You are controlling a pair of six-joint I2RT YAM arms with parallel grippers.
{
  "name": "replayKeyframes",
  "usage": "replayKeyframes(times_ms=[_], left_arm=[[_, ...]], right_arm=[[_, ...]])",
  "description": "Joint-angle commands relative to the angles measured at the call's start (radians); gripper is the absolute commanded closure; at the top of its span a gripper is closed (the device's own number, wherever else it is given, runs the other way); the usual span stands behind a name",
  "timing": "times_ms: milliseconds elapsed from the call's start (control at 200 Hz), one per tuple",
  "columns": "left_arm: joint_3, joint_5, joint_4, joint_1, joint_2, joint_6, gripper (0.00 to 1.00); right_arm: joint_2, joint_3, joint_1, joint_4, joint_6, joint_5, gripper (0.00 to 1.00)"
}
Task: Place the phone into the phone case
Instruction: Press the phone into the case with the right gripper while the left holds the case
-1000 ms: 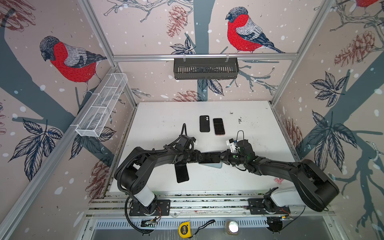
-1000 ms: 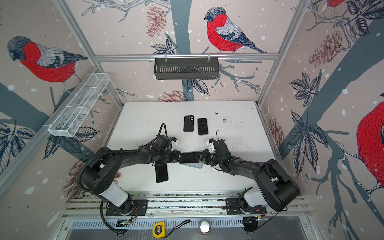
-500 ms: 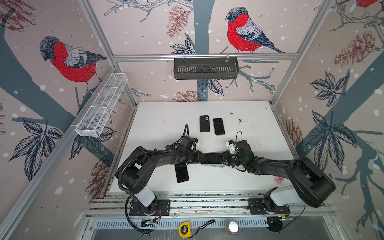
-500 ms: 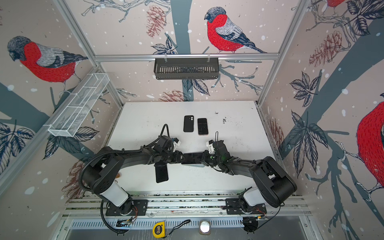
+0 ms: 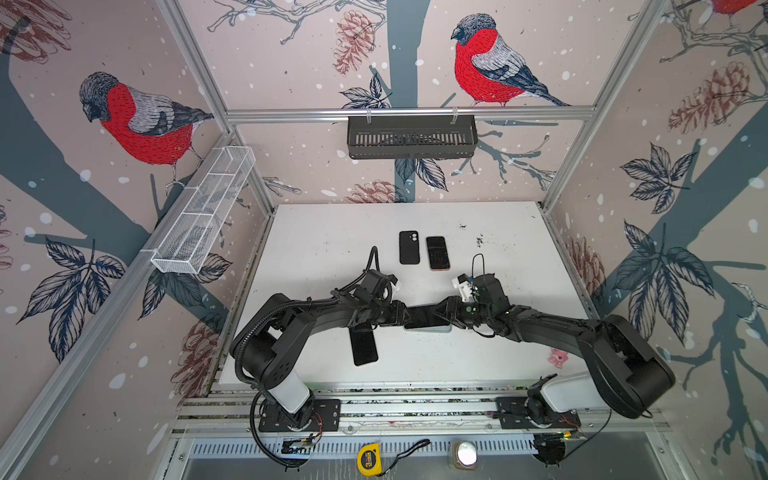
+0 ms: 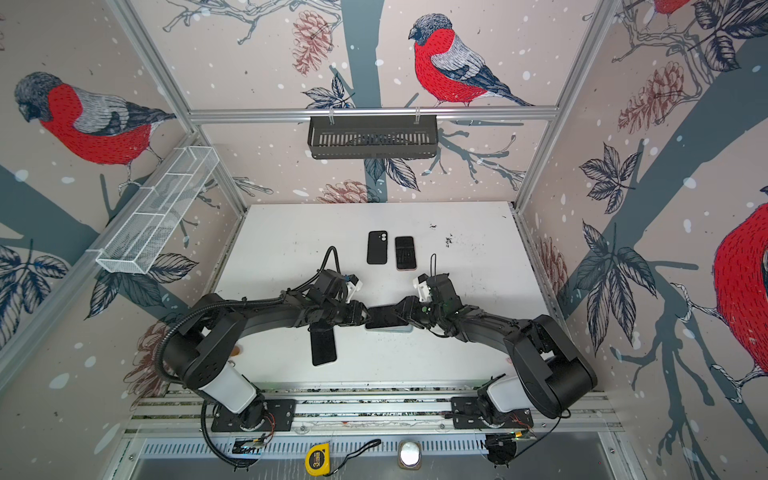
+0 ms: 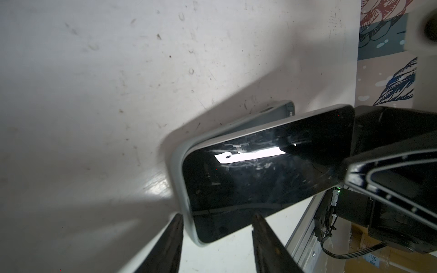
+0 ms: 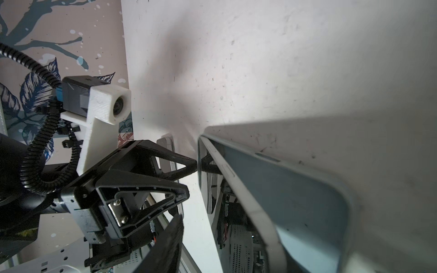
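Grey phone case [image 7: 177, 165] lies on the white table [image 5: 316, 249] between your two arms, the phone [image 7: 260, 175] partly seated, its right end proud of the case wall. Your left gripper [image 5: 400, 319] straddles a corner at its left end; whether it pinches, I cannot tell. Your right gripper [image 5: 448, 313] stands spread, one finger [image 8: 163, 248] clear of the case

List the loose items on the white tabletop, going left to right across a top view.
From the left: dark phone → black phone lying camera side up → pink-rimmed phone → small pink object. The half-cased phone at the centre spans the middle pair, so it is left out.
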Motion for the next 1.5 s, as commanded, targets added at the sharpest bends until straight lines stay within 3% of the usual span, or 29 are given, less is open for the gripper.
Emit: replayKeyframes(times_ms=[0,330,931,1056,1496], left_arm=[[0.010,-0.021,-0.014,0.000,-0.007,0.020,0.52],[0.013,-0.030,-0.031,-0.001,-0.013,0.030,0.52],[0.016,-0.002,-0.014,-0.002,-0.001,0.019,0.53],[0.013,0.003,-0.009,-0.007,0.005,0.019,0.63],[0.067,-0.138,-0.135,-0.052,0.068,0.057,0.73]], right_arm=[[-0.017,0.031,-0.008,-0.142,-0.120,0.047,0.48],[-0.057,0.059,-0.048,-0.308,-0.245,0.112,0.47],[-0.084,0.012,-0.062,-0.310,-0.261,0.092,0.67],[-0.093,0.002,-0.063,-0.320,-0.271,0.092,0.68],[-0.090,-0.021,-0.042,-0.311,-0.272,0.093,0.72]])
